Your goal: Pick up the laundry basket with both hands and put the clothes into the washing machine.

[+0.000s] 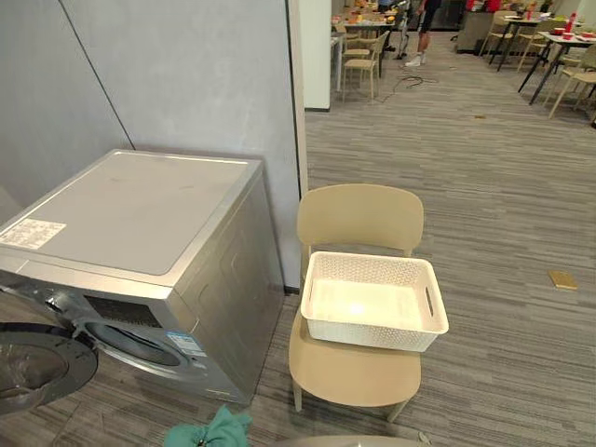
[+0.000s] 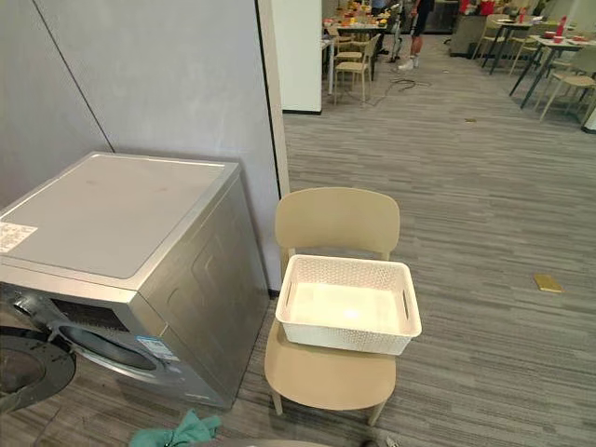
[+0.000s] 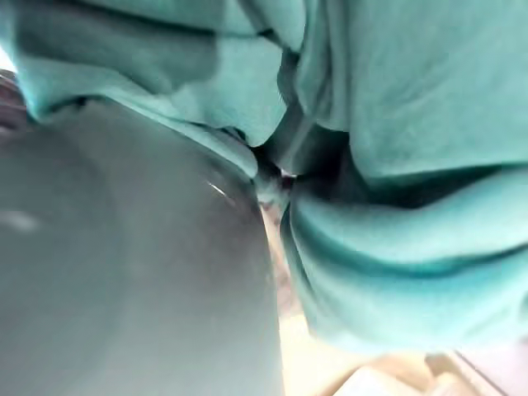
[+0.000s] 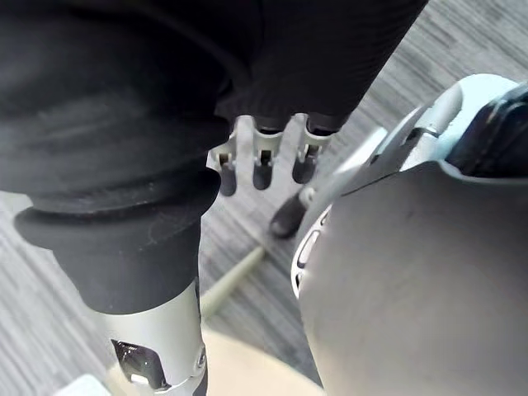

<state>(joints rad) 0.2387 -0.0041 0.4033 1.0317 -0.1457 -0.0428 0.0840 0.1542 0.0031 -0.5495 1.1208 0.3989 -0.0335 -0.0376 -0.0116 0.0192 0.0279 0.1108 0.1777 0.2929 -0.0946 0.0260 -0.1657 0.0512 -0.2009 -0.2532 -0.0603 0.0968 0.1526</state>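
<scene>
Grey carpet; teal cloth over left hand (grip untellable), right hand slack, empty.

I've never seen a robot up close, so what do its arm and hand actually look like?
The right hand has slim silver fingers with dark rounded tips, set side by side in a row. The back of the hand and the wrist sit under a dark ribbed cover, folded like a bellows.

— What sort of place is this?
— A big open canteen-like hall: striped grey floor, dining tables with beige chairs at the back, a washing machine against a grey partition wall.
</scene>
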